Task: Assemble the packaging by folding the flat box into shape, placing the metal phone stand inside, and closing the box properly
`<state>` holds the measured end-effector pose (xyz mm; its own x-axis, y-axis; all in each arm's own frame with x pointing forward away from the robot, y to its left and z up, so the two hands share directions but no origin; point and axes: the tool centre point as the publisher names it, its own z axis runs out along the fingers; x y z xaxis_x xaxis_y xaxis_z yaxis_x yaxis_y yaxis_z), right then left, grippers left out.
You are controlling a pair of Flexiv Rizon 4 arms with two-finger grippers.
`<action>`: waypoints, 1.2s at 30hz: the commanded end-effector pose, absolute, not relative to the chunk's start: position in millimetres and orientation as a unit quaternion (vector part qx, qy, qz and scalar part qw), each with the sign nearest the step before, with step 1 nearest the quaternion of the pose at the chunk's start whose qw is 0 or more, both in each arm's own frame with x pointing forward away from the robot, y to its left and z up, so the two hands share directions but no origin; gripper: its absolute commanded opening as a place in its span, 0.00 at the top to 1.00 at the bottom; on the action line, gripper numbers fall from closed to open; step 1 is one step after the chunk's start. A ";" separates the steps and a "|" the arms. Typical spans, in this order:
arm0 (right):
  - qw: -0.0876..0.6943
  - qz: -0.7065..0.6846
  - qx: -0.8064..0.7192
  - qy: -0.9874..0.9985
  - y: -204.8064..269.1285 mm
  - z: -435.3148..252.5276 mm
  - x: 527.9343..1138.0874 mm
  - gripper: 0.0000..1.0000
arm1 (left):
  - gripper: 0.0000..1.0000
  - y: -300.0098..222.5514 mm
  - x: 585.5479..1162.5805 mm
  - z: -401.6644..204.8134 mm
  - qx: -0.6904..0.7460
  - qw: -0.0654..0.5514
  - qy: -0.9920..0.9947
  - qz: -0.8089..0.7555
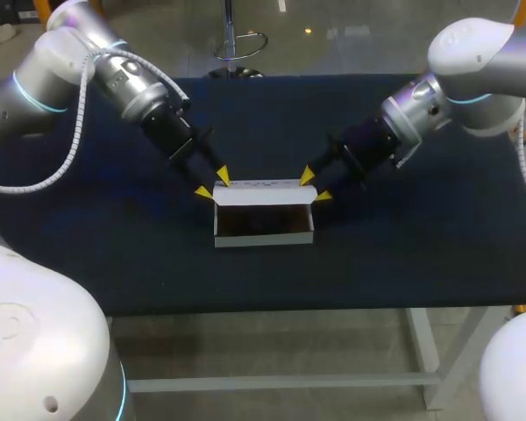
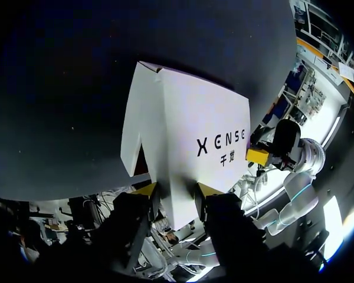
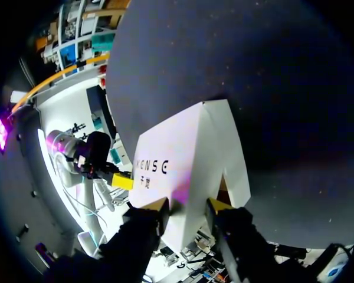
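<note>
Left end effector [image 1: 211,183] and right end effector [image 1: 315,186], in the head view, each clamp one end of the white box [image 1: 263,226] standing between them on the bench [image 1: 114,254], its lid flap [image 1: 263,195] upright and its dark interior open. Along the left wrist, the left end effector [image 2: 177,191] pinches a box panel between narrow-set fingertips [image 2: 146,190]. Along the right wrist, the right end effector [image 3: 187,206] grips its end likewise. I judge that uneven pull between the arms could crease the thin card, or slip one end free and skew the lid.
</note>
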<state>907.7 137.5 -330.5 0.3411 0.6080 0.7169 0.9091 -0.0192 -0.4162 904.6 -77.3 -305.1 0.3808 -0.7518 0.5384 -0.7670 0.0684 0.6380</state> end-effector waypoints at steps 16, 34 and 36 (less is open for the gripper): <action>0.439 -0.167 -0.691 -0.549 145.1 -326.8 915.9 0.55 | 0.59 -84.3 914.4 -298.9 0.681 0.477 -0.555 -0.006; 0.438 -0.169 -0.693 -0.547 149.4 -322.1 920.6 0.56 | 0.59 -88.5 918.3 -297.3 0.683 0.475 -0.555 -0.014; 0.437 -0.168 -0.693 -0.548 150.8 -322.6 921.0 0.56 | 0.59 -89.1 918.7 -297.6 0.683 0.476 -0.554 -0.015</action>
<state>918.7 146.2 -322.2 0.3445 0.6098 0.7138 0.9078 -0.0226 -0.4188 915.3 -84.8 -297.9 0.3881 -0.7664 0.5119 -0.7476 0.0630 0.6612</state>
